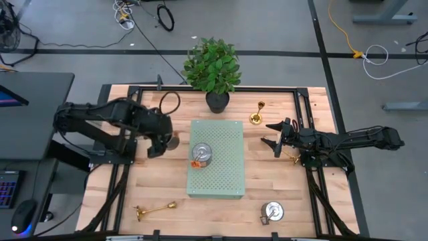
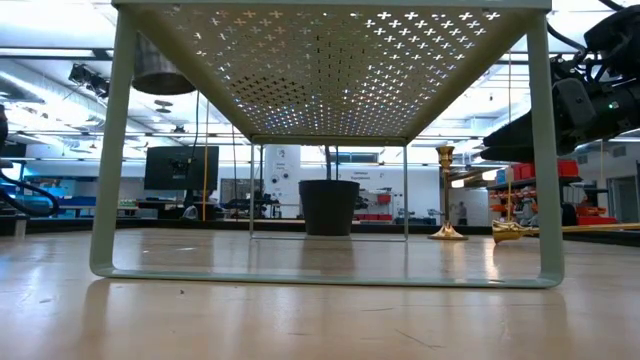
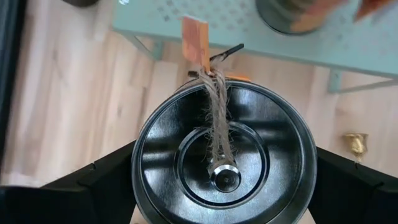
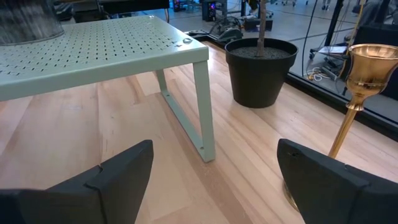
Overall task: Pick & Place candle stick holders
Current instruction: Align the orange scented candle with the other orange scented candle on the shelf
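Observation:
My left gripper (image 1: 162, 142) is shut on a squat silver round candle stick holder (image 3: 217, 155), with twine and an orange tag, held above the table left of the pale green perforated board (image 1: 216, 167). In the low view the holder (image 2: 160, 72) hangs at the height of the board's top. A second silver holder (image 1: 200, 154) stands on the board, and a third (image 1: 271, 212) stands at the near right. My right gripper (image 1: 272, 134) is open and empty, right of the board, near an upright gold holder (image 1: 256, 115). One gold holder (image 1: 294, 158) lies under my right arm and another (image 1: 154, 210) lies at the near left. My left gripper pinches the silver holder's round outer wall (image 3: 138, 168) between its two fingers (image 3: 102, 183), one on each opposite side. The fingers come from above, pointing down. The holder sits upright with its open top up, lifted clear of the table.
A black-potted plant (image 1: 214, 67) stands at the far edge behind the board. Black frame rails (image 1: 314, 181) run along the table's sides. Bare wood shows at the near middle (image 1: 214, 217).

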